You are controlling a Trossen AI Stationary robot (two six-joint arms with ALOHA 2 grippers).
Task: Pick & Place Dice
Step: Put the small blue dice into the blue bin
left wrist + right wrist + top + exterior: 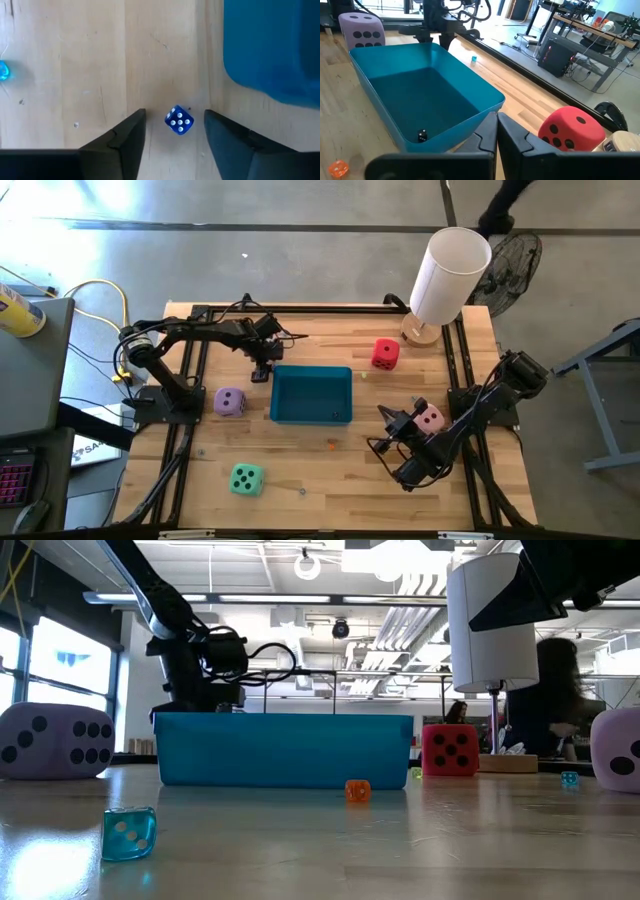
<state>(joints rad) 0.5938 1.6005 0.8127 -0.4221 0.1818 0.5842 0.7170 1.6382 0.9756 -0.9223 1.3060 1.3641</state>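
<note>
Wooden planks make up your table (320, 480), standing on a grey concrete floor. From above, you see the teal tray (311, 394) near the centre. Taking the tray as the clock's middle, the lilac die (230, 402) lies at 9 o'clock, the mint green die (246, 479) at 7 o'clock, the red die (385, 354) at 2 o'clock and the pink die (430, 418) at 4 o'clock. A white cylinder (448, 275) stands past the red die at 1 o'clock. Your left pincer (262, 370) sits just off the tray's 10 o'clock corner; your right pincer (392, 418) is just beside the pink die.

At table height, the tray's long wall (285, 748) fills the middle, the lilac die (55, 740) at 9 o'clock of it and the red die (450, 750) at 3 o'clock. A tiny orange die (357, 790) lies just in front of the tray, and a small clear teal die (129, 832) lies nearer the camera.

Through the left wrist camera, your left pincer (175, 131) stands open with a small blue die (179, 120) between its fingers (127, 137), neither touching it; the tray's edge (270, 50) is near.

Through the right wrist camera, your right pincer (497, 131) is closed on nothing. Beyond it the tray (385, 125) holds one tiny dark die (422, 135); the red die (570, 128) sits beside the tray.
</note>
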